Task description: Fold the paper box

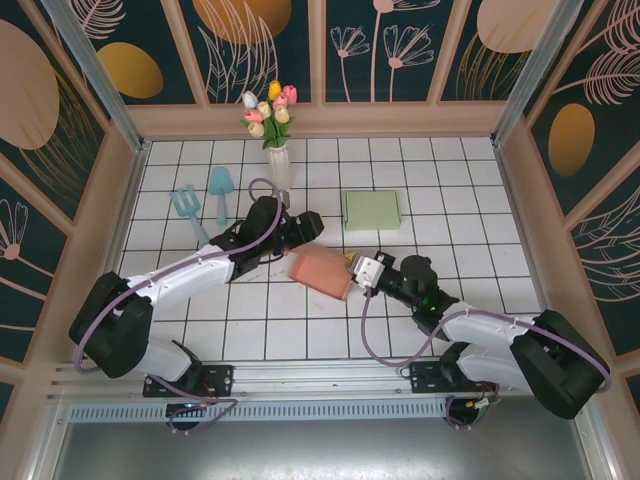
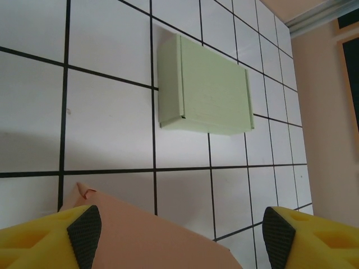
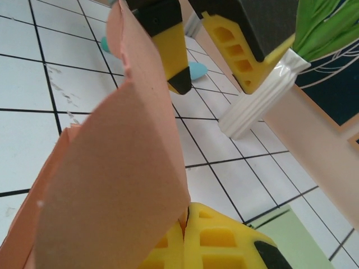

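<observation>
The right end effector (image 1: 352, 267) pinches the right edge of the pink paper box (image 1: 318, 272) while the left end effector (image 1: 302, 230), spread wide, hovers at its far-left corner.

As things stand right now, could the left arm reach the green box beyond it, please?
Probably yes: the left hand is open, and bare tile lies between it and the green box. It would first need to lift clear of the pink paper box, which the right hand grips.

Salmon paper box (image 1: 320, 270), half-folded, sits tilted near the centre; one flap stands up, seemingly bowed.
</observation>
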Tool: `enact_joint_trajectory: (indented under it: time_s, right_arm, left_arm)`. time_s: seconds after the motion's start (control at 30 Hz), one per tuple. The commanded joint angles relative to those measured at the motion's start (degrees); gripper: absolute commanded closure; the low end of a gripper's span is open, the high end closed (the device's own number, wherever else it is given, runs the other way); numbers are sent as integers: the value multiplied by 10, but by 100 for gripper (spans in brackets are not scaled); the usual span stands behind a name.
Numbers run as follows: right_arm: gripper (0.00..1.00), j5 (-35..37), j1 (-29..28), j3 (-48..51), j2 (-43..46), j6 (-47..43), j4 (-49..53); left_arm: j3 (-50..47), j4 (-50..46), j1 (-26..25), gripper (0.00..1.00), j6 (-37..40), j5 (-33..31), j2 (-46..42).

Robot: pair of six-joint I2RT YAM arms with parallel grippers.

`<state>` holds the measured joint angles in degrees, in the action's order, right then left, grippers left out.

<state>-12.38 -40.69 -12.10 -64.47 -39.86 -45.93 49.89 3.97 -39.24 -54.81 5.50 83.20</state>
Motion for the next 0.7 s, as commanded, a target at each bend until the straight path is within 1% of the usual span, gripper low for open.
enact_joint_trajectory:
  time_s: [0.0,0.13,0.2,0.3,0.53,0.67]
  right_arm:
    - [100,44,0,3,-11,25,-60]
    - [100,44,-1,4,-16,28,-54]
    - [95,32,-1,-1,-16,33,-39]
    - [92,13,-3,-4,-17,40,-22]
    - [93,22,-12,-9,-42,37,-4]
    - [94,47,-18,-11,-56,37,-9]
  left_arm:
    - [-12,49,-26,22,-45,36,2]
    - [-30,70,-36,22,-62,31,2]
    - [-39,78,-37,22,-64,22,1]
    - [-60,105,-37,23,-77,19,3]
    - [-84,169,-39,24,-123,30,10]
    - [-47,148,-43,24,-126,24,10]
